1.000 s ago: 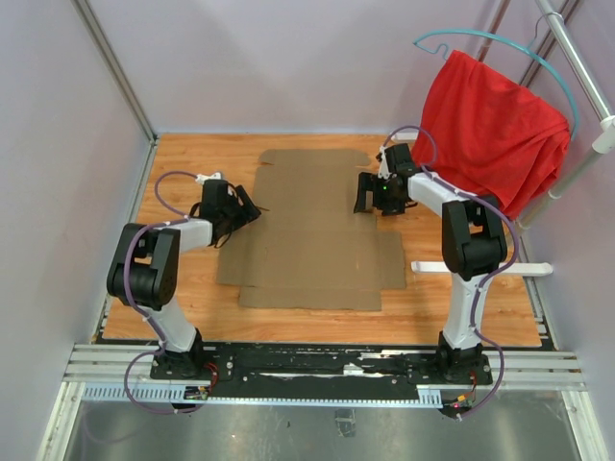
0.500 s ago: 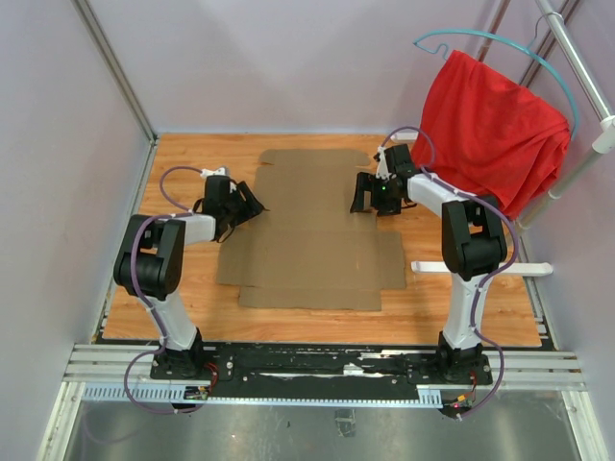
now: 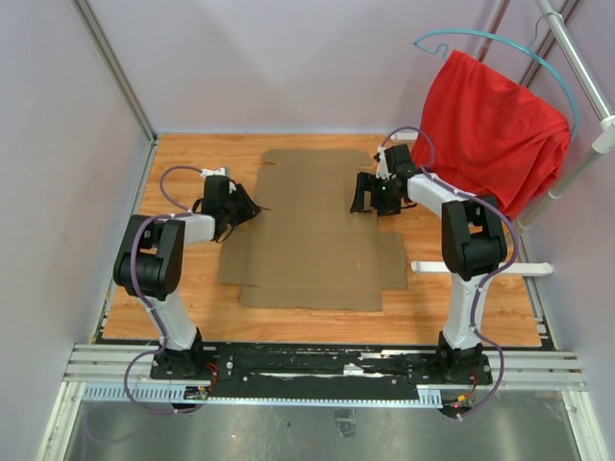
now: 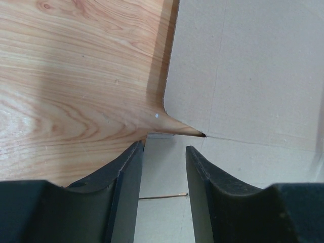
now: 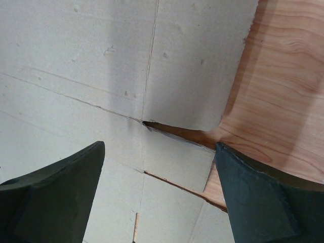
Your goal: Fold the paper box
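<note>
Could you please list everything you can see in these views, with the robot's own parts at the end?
paper box: one, plain brown, lying flat and unfolded mid-table
table: one, light wood, under the box
cloth: one, red, draped on the hanger at far right
hanger: one, teal, on the rack at far right
rack pole: one, silver, slanting behind the cloth
bar: one, white, at the table's right edge
arms: two, white and black with purple cables, left and right
left end effector: one, black, narrowly open over the box's left notch
right end effector: one, black, wide open over the box's right notch
</note>
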You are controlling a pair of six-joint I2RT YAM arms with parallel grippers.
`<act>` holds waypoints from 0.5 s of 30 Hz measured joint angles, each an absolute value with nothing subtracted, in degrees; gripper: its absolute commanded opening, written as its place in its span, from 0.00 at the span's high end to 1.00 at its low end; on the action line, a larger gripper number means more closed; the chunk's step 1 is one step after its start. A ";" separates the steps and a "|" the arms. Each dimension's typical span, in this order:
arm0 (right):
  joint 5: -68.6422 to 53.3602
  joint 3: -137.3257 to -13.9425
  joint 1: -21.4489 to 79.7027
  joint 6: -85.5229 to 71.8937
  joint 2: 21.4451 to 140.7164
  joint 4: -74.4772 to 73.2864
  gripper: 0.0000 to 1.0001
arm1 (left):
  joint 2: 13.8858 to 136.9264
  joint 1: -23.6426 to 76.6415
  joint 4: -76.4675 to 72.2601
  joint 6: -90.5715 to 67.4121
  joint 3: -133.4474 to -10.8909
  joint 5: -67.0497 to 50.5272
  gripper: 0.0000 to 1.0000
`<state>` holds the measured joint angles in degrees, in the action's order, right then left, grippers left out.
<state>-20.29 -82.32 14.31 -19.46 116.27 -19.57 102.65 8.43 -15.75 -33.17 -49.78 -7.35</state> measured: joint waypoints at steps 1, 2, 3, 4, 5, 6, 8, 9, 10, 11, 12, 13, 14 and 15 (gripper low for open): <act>-20.29 -82.32 14.31 -19.46 116.27 -19.57 0.10 | 102.59 8.51 -15.62 -33.15 -49.78 -7.22 0.57; -20.29 -82.32 14.31 -19.46 116.27 -19.57 0.10 | 102.39 8.67 -15.31 -32.99 -49.78 -7.01 0.57; -20.27 -82.32 14.31 -19.46 116.27 -19.57 0.11 | 102.15 8.82 -15.00 -32.93 -49.78 -6.74 0.57; -20.25 -82.32 14.33 -19.46 116.27 -19.57 0.11 | 101.69 9.08 -14.48 -32.77 -49.78 -6.44 0.57; -20.18 -82.32 14.33 -19.46 116.27 -19.57 0.11 | 101.25 9.30 -14.24 -32.73 -49.78 -6.15 0.57; -20.08 -82.32 14.39 -19.46 116.27 -19.57 0.11 | 100.66 9.61 -14.04 -32.69 -49.78 -5.89 0.57; -19.73 -82.32 14.61 -19.46 116.27 -19.57 0.11 | 99.55 10.37 -14.00 -32.53 -49.84 -5.54 0.57; -19.49 -82.32 14.70 -19.46 116.27 -19.59 0.11 | 99.11 10.76 -13.91 -32.53 -50.04 -5.34 0.57; -19.25 -82.32 14.79 -19.44 116.27 -19.59 0.11 | 98.83 11.33 -13.78 -32.56 -50.43 -5.26 0.57; -19.31 -82.32 14.85 -19.49 116.27 -19.59 0.11 | 98.74 11.94 -13.76 -32.60 -50.87 -5.48 0.57; -19.35 -82.35 14.87 -19.49 116.27 -19.57 0.12 | 98.74 12.67 -13.76 -32.60 -51.20 -5.74 0.56; -19.49 -82.35 15.07 -19.51 116.27 -19.59 0.12 | 98.74 13.43 -13.61 -32.60 -51.44 -6.07 0.57; -19.49 -82.35 15.25 -19.51 116.27 -19.57 0.12 | 98.74 14.00 -13.58 -32.60 -51.51 -6.26 0.56; -19.49 -82.35 15.51 -19.51 116.27 -19.59 0.12 | 98.74 14.63 -13.50 -32.60 -51.62 -6.50 0.57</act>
<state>-19.49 -82.35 15.51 -19.51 116.27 -19.59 98.74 14.63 -13.50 -32.60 -51.62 -6.50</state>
